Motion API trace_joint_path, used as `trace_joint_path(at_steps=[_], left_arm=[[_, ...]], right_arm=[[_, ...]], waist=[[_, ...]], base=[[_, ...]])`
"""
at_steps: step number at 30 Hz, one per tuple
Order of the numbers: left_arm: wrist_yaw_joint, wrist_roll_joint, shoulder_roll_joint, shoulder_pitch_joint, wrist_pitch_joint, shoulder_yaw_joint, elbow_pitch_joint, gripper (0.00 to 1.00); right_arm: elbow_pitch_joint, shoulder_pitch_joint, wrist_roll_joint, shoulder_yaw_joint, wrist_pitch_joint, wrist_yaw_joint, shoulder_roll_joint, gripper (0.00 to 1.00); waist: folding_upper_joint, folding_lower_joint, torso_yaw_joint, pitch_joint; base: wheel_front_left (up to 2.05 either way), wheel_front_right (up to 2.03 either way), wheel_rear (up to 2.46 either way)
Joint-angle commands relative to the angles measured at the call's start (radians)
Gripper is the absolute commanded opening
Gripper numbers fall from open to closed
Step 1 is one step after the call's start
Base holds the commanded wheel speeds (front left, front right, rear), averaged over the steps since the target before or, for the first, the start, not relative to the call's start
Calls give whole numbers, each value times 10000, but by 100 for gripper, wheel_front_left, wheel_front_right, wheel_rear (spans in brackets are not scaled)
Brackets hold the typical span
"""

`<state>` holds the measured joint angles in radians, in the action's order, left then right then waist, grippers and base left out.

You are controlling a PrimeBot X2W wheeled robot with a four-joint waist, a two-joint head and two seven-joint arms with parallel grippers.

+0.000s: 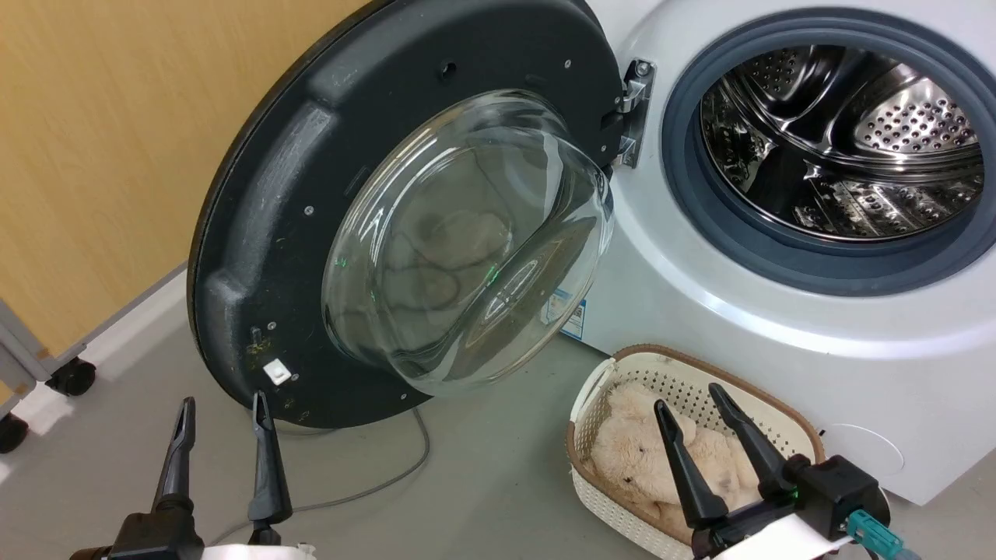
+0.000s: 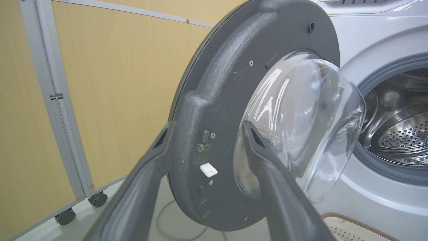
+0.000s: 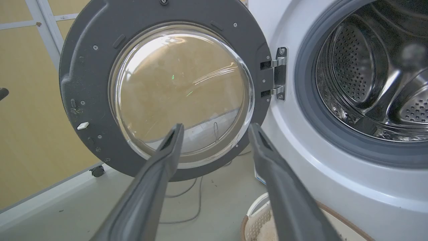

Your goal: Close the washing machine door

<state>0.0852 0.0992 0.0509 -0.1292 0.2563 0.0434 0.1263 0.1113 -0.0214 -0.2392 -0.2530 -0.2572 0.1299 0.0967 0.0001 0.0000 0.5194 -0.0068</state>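
Observation:
The washing machine door (image 1: 288,194) stands swung wide open to the left, a black disc with a clear glass bowl (image 1: 467,249) bulging toward me and a metal hinge (image 1: 634,109) on its right edge. The white washing machine (image 1: 778,350) shows its grey gasket and steel drum (image 1: 848,132). My left gripper (image 1: 226,412) is open just below the door's lower rim, nothing between its fingers. In the left wrist view the door (image 2: 214,110) fills the space beyond the open left gripper (image 2: 207,129). My right gripper (image 1: 692,400) is open above a basket. From the right wrist, the door (image 3: 87,73) faces the open right gripper (image 3: 215,129).
A white woven-look basket (image 1: 607,389) holding a beige plush toy (image 1: 646,451) sits on the floor before the machine. A grey cable (image 1: 389,482) runs across the floor under the door. A wooden partition on castors (image 1: 74,377) stands to the left.

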Motion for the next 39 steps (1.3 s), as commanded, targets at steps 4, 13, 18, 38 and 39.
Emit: trace_joint_path(at_steps=[4, 13, 18, 38, 39], left_arm=[[-68, -64, -7, -130, 55, 44, 32, 19], [-736, 230, 704, 599, 55, 1122, 424, 0], [-1363, 757, 1613, 1457, 55, 1831, -8, 0], [-1854, 9664, 3200, 7060, -5851, 4581, -6519, 0], [-1770, 9967, 3193, 7139, -6270, 4644, -6748, 0]], right_arm=[[-56, 22, -34, 93, -45, 8, -54, 100], [-188, 263, 46, 273, -45, 8, -52, 100], [-375, 408, 168, 501, -45, 8, 17, 100], [-569, 144, 395, 492, -45, 8, 228, 100], [-566, 141, 393, 486, -45, 8, 232, 100]], waist=[[-1, 0, -16, -22], [-1, 0, -21, 0], [-1, 0, -22, 223], [-1, 0, -930, 1135], [-1, 0, -955, 1142]], base=[[0, 0, 0], [0, 0, 0], [0, 0, 0], [0, 0, 0], [0, 0, 0]])
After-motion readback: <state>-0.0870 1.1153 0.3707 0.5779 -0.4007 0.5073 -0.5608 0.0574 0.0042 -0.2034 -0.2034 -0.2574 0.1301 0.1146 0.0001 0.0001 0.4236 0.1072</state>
